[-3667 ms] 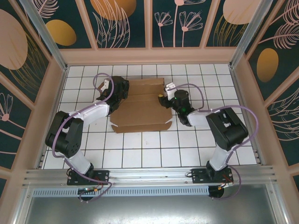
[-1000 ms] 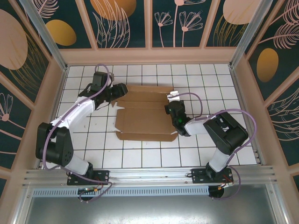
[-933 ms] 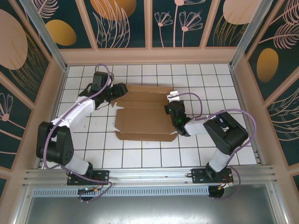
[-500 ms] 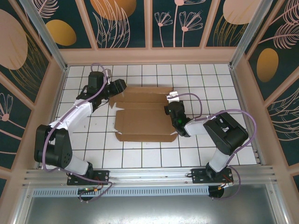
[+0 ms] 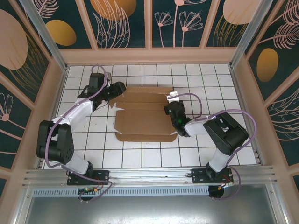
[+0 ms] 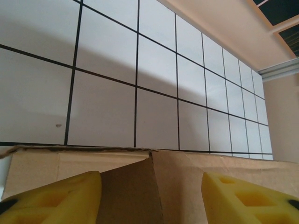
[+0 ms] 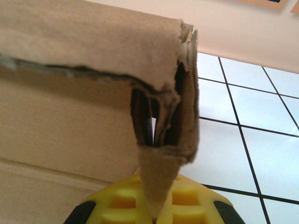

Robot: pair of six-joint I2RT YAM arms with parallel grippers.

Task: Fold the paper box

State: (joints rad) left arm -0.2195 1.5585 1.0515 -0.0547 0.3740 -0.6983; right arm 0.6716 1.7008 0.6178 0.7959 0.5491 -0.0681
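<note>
The desk (image 5: 140,154) is a white tiled surface with dark grid lines, fenced by a pale beige rim (image 5: 149,56) and dark flower-patterned wall panels (image 5: 117,23). A metal rail (image 5: 149,175) runs along its near edge.

At the left the tiles are bare up to the rim. The left gripper (image 5: 116,87) sits at the far-left corner of the paper box (image 5: 142,119), its yellow fingers (image 6: 51,198) spread fairly wide with a cardboard flap edge between them. Whether either pad touches the card is hard to tell.

The paper box lies mid-desk, mostly flat, its flaps partly raised at the far side. Open tiles lie along its near edge and far edge.

On the box's right edge the right gripper (image 5: 166,108) is closed, pinching a ragged flap tip (image 7: 156,186) between its pads. Beyond it, the right tiles are bare to the rim.
</note>
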